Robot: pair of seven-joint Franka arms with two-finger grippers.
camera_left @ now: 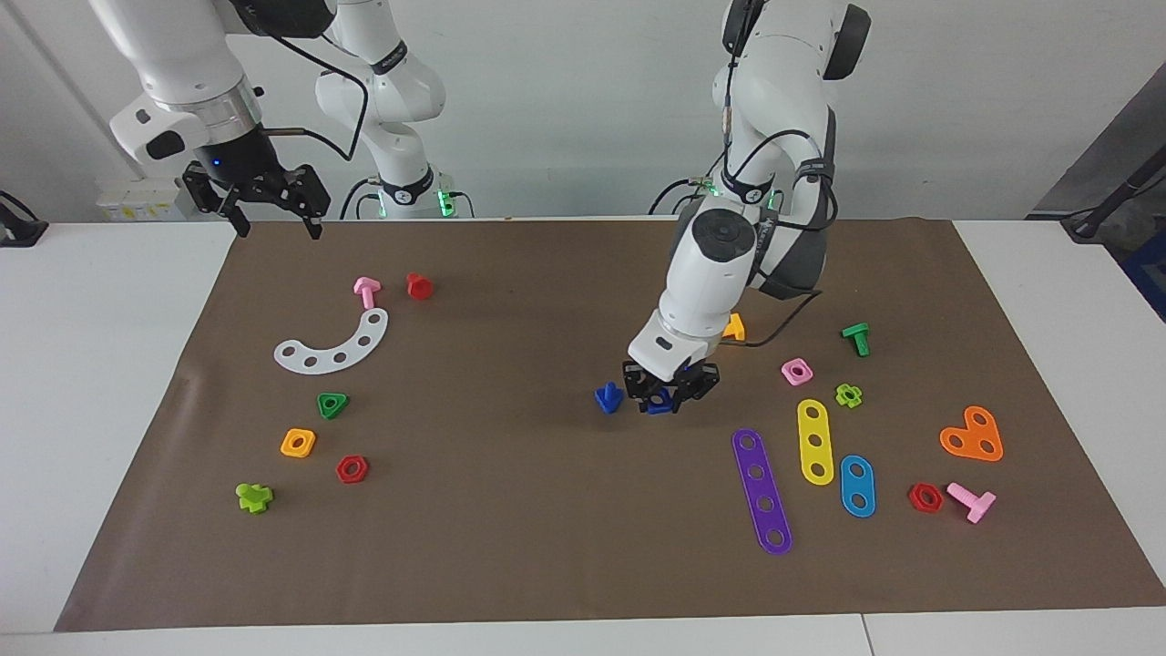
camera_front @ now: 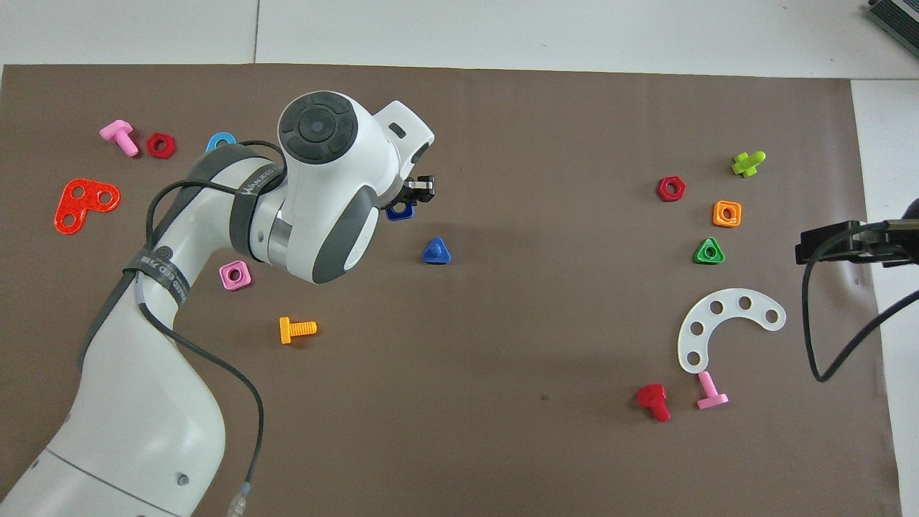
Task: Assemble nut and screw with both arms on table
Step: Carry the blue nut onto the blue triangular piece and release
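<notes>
The left gripper (camera_left: 669, 398) hangs low over the middle of the brown mat (camera_left: 547, 565) that covers the white bench (camera_left: 100, 410), its jaws pinching the dark-blue square nut (camera_left: 659, 401), which shows as a blue patch between the black fingers; in the overhead view the nut (camera_front: 399, 212) peeks out from under the gripper (camera_front: 413, 197) with its round centre hole visible. Just beside it, toward the right arm's end of the bench, the dark-blue screw (camera_left: 608, 397) rests on the mat on its triangular head, its short shank pointing up; from above, the screw (camera_front: 436, 251) lies apart from the held nut. The left arm (camera_left: 729, 264) bends steeply down from its base and partly covers an orange bolt (camera_left: 734, 326). A pink square nut (camera_left: 796, 371), a green bolt (camera_left: 856, 338), a yellow strip (camera_left: 816, 441) and a purple strip (camera_left: 761, 490) lie toward the left arm's end of the bench. The right gripper (camera_left: 270, 211) waits raised over the mat's edge closest to the robots at the right arm's end, its jaws spread wide and holding nothing. On the mat at that end lie a white curved strip (camera_left: 333, 344), a pink bolt (camera_left: 366, 291) and a green triangular nut (camera_left: 332, 404).
</notes>
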